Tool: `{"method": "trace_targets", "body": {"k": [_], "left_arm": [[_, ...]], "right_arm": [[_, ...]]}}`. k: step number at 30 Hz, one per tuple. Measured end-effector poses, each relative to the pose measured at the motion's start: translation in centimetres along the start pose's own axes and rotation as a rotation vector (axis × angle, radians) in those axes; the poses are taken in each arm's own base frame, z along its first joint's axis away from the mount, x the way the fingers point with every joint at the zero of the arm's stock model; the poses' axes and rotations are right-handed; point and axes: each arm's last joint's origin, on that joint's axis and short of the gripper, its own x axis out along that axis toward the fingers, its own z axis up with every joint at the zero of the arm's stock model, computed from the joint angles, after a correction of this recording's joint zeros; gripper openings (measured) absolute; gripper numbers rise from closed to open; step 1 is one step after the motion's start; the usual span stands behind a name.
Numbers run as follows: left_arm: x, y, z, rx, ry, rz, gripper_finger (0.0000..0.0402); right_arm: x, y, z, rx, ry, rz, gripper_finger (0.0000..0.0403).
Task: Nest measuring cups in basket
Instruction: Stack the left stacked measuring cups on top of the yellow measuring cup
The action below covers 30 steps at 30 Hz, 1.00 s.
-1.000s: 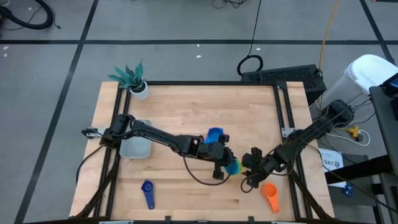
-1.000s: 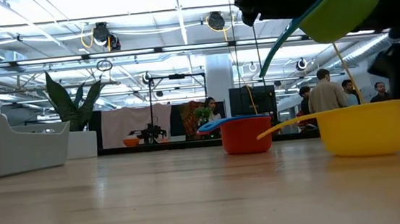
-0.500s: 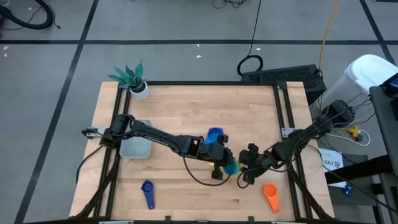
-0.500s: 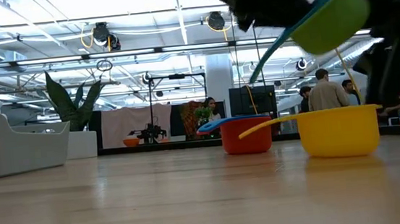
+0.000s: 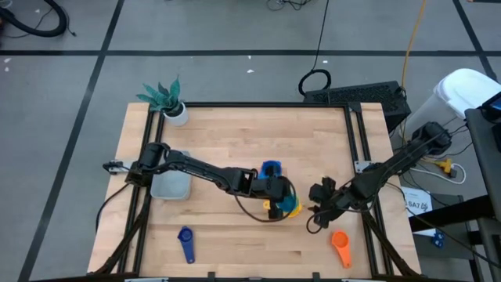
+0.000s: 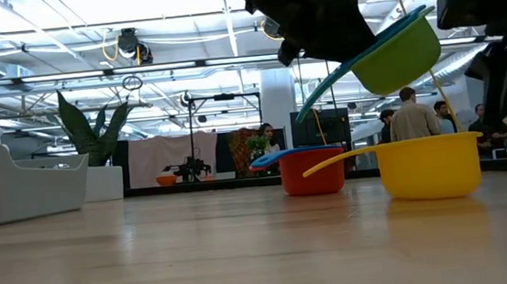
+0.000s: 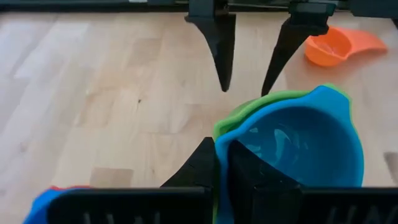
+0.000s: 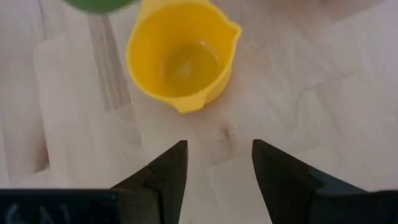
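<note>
My left gripper (image 5: 279, 202) is shut on two nested cups, a light blue cup (image 7: 298, 143) inside a green cup (image 7: 249, 109), held in the air (image 6: 400, 56) above the yellow cup (image 6: 431, 168). The yellow cup (image 8: 180, 65) stands upright on the table. My right gripper (image 8: 217, 149) is open and hovers just right of it, touching nothing; its fingers also show beyond the cups in the left wrist view (image 7: 245, 84). A red cup (image 6: 312, 174) with a blue cup (image 5: 272, 168) inside stands behind. The basket (image 5: 171, 185) lies at the table's left. My left gripper pinches the wall of the nested green and light blue cups (image 7: 219, 146) on the side away from their spouts. One finger (image 7: 255, 180) is inside the light blue bowl, the other (image 7: 199, 168) outside the green one. The cups are lifted clear and tilted, the handle (image 6: 323, 99) slanting down.
An orange cup (image 5: 340, 241) lies near the table's right front; a dark blue cup (image 5: 185, 240) lies near the left front. A white plant pot (image 5: 176, 112) stands at the far left corner. Black rails run along both table sides. People stand in the room beyond.
My left gripper has come down and a little toward the table's left, so the green and light blue cups hang lower over the yellow cup. The yellow cup slid a little along the table early on, then stayed. My right gripper has risen a little.
</note>
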Motion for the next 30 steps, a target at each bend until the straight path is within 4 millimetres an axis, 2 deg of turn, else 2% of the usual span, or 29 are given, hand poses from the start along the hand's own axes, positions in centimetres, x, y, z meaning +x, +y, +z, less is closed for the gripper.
{"method": "trace_targets", "body": {"k": [5,12,21,30], "left_arm": [[0.0,0.0,-0.1,-0.072,0.005,0.017,0.0018],[1.3,-0.1,-1.3,-0.127,0.049,0.037,0.0018],[1.1,-1.1,-1.5,-0.173,0.046,0.045,0.0018],[1.1,-1.0,-1.8,-0.18,0.08,0.065,0.0018]], "right_arm": [[-0.4,-0.1,0.2,-0.018,-0.03,0.004,0.0171],[-0.4,-0.1,0.2,-0.021,-0.031,0.005,0.0171],[-0.4,-0.1,0.2,-0.023,-0.031,0.005,0.0171],[-0.4,0.0,0.2,-0.019,-0.036,0.011,0.0171]]}}
